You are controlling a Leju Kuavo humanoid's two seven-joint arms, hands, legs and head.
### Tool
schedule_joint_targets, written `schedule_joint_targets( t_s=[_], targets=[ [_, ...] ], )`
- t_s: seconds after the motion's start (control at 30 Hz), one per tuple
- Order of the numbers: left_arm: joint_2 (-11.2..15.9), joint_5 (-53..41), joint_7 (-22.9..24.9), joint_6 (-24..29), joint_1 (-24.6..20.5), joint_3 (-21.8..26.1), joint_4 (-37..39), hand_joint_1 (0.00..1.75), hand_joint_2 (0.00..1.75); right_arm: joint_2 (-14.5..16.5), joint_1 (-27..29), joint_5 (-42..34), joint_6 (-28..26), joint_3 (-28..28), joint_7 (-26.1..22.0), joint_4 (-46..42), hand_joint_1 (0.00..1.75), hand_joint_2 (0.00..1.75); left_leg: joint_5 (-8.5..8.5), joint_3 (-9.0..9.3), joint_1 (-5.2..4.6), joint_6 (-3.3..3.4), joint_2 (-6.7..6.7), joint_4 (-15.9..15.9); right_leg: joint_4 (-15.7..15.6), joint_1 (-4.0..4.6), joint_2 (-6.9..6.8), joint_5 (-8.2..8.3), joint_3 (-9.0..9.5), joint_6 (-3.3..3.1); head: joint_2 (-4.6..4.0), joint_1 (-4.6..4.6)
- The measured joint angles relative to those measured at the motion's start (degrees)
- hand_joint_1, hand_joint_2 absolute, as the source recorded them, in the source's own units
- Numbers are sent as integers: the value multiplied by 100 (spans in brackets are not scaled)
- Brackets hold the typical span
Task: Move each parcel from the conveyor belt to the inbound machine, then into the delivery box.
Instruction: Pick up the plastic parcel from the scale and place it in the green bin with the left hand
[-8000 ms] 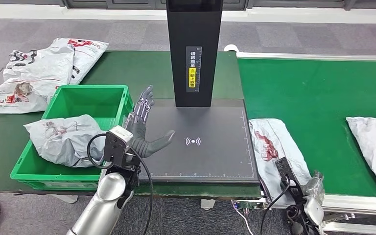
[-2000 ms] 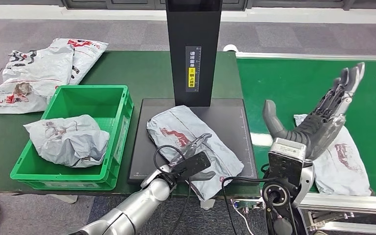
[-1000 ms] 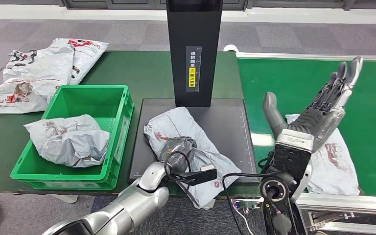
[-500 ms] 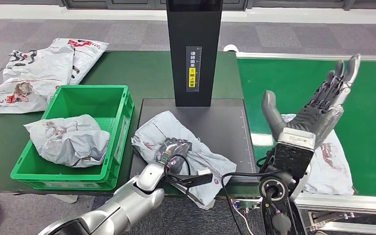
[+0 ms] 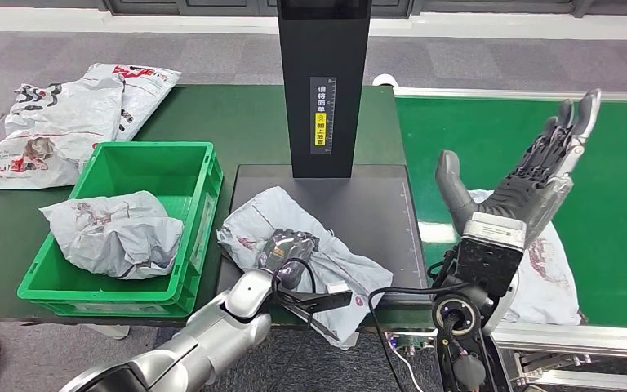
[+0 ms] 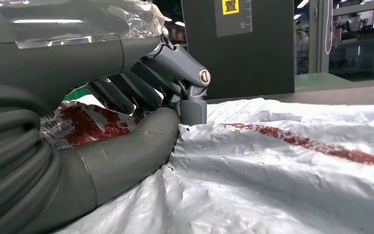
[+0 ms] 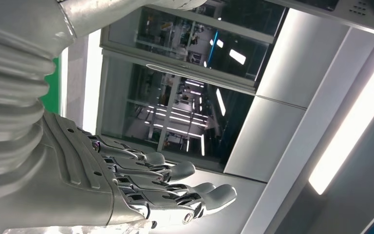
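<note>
Low in the centre of the head view, the parcel (image 5: 294, 245) is gripped by the left robot hand (image 5: 290, 247) on the scanner plate (image 5: 375, 212), presumably for the green box (image 5: 204, 175) at its left. The right robot hand (image 5: 531, 175) is held open, empty, above another parcel (image 5: 551, 273).

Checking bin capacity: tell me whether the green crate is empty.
Not empty. One crumpled grey parcel lies inside the green crate, at its near end.
</note>
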Motion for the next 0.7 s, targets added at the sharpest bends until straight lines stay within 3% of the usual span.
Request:
schedule_joint_targets(
  t_s=[0.2,0.7],
  targets=[
    [126,-408,70,275,-52,140,-410,175,175,-4,1,44,0,-1,-91,0,0,175,1,0,0,-1,0,0,0,0,0,1,0,0,-1,0],
    [920,-1224,115,434,130,983,-3379,175,175,-31,236,50,-4,-253,-434,-50,0,175,1,0,1,-1,-1,0,1,1,1,0,-2,-1,0,0]
  ],
)
